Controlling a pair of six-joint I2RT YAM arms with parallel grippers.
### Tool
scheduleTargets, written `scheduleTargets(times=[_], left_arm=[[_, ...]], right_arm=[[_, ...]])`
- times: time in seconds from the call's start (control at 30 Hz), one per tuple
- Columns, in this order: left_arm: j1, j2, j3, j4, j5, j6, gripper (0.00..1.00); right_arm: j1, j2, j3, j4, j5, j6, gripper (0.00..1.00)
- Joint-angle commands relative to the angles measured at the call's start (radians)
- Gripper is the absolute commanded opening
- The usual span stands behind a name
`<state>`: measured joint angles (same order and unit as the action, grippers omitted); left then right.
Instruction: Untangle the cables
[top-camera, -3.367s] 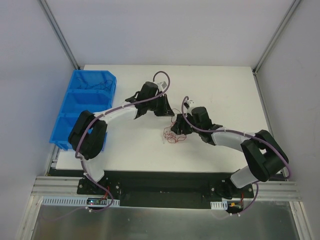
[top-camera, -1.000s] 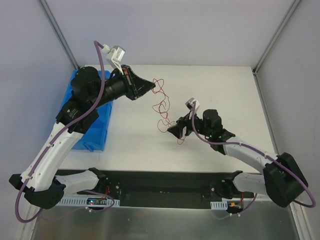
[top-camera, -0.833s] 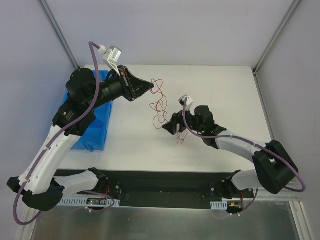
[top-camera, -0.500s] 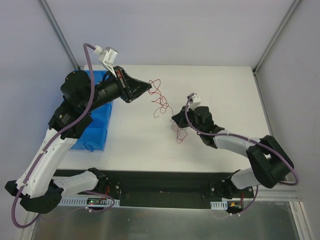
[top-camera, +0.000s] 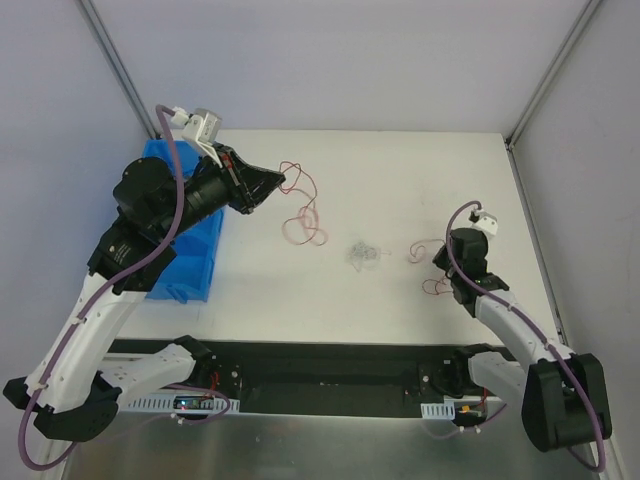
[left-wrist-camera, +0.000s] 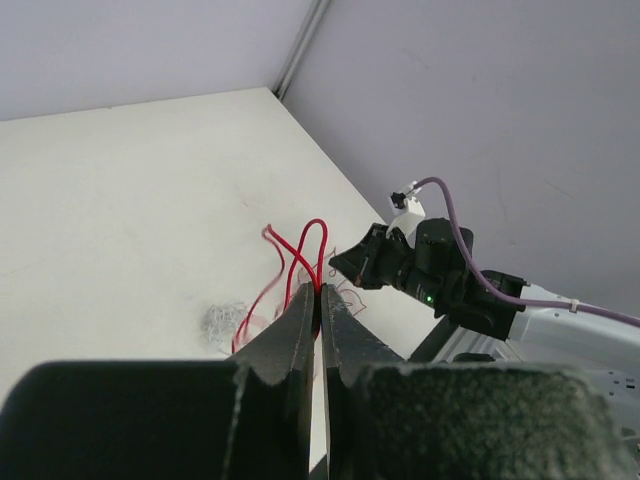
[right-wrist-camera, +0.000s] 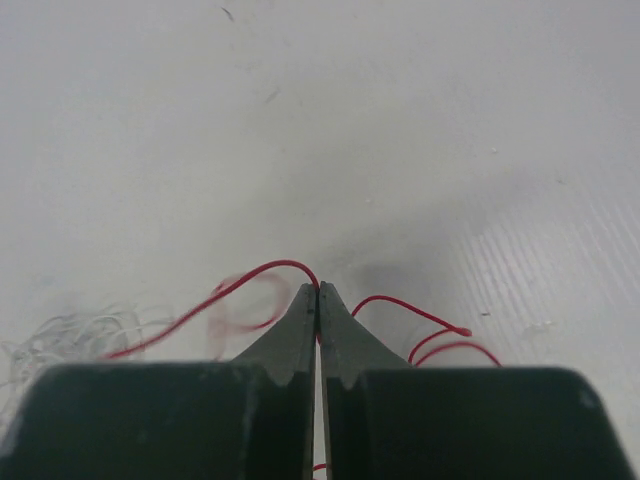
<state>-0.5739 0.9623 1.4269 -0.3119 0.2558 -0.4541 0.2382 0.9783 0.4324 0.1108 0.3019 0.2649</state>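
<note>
The cables lie in three parts. My left gripper (top-camera: 281, 180), raised over the table's back left, is shut on a red cable (top-camera: 303, 222) that dangles in loops down to the table. In the left wrist view this red cable (left-wrist-camera: 300, 250) runs up from the shut tips of the left gripper (left-wrist-camera: 320, 291). My right gripper (top-camera: 443, 262), low at the right, is shut on a second red cable (top-camera: 423, 249). The right wrist view shows that cable (right-wrist-camera: 245, 277) curling out on both sides of the right gripper's tips (right-wrist-camera: 318, 291). A pale grey clump (top-camera: 362, 255) lies loose on the table between the two grippers.
A row of blue bins (top-camera: 195, 255) stands at the table's left edge, partly under the left arm. Grey walls and metal posts close in the back and sides. The right arm (left-wrist-camera: 440, 280) shows beyond the left gripper's tips.
My right gripper has shut on a red cable and pulled away to the right. The left gripper drew its red cable leftward. The two red cables have parted, leaving the grey clump alone.
</note>
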Motion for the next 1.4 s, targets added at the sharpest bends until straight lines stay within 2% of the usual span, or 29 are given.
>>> scheduleTargets(times=[0.0, 0.17, 0.23, 0.27, 0.37, 0.53, 0.7, 0.8, 0.87, 0.93, 1.03, 1.13, 1.37], left_arm=[[0.009, 0.006, -0.017, 0.002, 0.002, 0.015, 0.0], [0.02, -0.034, -0.006, -0.027, -0.055, 0.034, 0.0], [0.022, -0.042, -0.005, -0.03, -0.052, 0.034, 0.0], [0.022, -0.037, -0.005, -0.032, -0.046, 0.032, 0.0], [0.022, -0.01, -0.013, -0.03, -0.014, 0.014, 0.0], [0.023, 0.039, -0.032, -0.029, 0.031, -0.012, 0.0], [0.026, 0.099, -0.088, -0.007, 0.173, -0.027, 0.0], [0.026, 0.145, -0.141, 0.036, 0.275, -0.06, 0.0], [0.026, 0.171, -0.184, 0.082, 0.33, -0.08, 0.0], [0.026, 0.184, -0.223, 0.121, 0.379, -0.095, 0.0], [0.026, 0.188, -0.282, 0.168, 0.408, -0.124, 0.0], [0.026, 0.193, -0.31, 0.188, 0.424, -0.13, 0.0], [0.026, 0.2, -0.325, 0.217, 0.453, -0.149, 0.0]], right_arm=[[-0.045, 0.072, 0.055, -0.106, 0.034, -0.016, 0.0], [-0.117, 0.123, 0.077, -0.151, 0.028, -0.007, 0.0], [-0.112, 0.123, 0.083, -0.12, -0.054, -0.061, 0.0], [-0.105, 0.129, 0.092, -0.12, -0.093, -0.076, 0.05], [-0.07, 0.152, 0.141, -0.163, -0.138, -0.116, 0.28], [-0.024, 0.114, 0.172, -0.172, -0.271, -0.162, 0.56], [0.062, 0.086, 0.275, -0.183, -0.458, -0.285, 0.7], [0.081, 0.091, 0.264, 0.005, -0.714, -0.268, 0.72], [0.088, 0.108, 0.227, 0.197, -0.883, -0.182, 0.73], [0.119, 0.123, 0.195, 0.344, -0.957, -0.12, 0.73], [0.173, 0.149, 0.177, 0.486, -1.006, -0.055, 0.72], [0.231, 0.155, 0.19, 0.509, -1.005, -0.026, 0.71], [0.338, 0.14, 0.173, 0.489, -0.865, -0.033, 0.66]])
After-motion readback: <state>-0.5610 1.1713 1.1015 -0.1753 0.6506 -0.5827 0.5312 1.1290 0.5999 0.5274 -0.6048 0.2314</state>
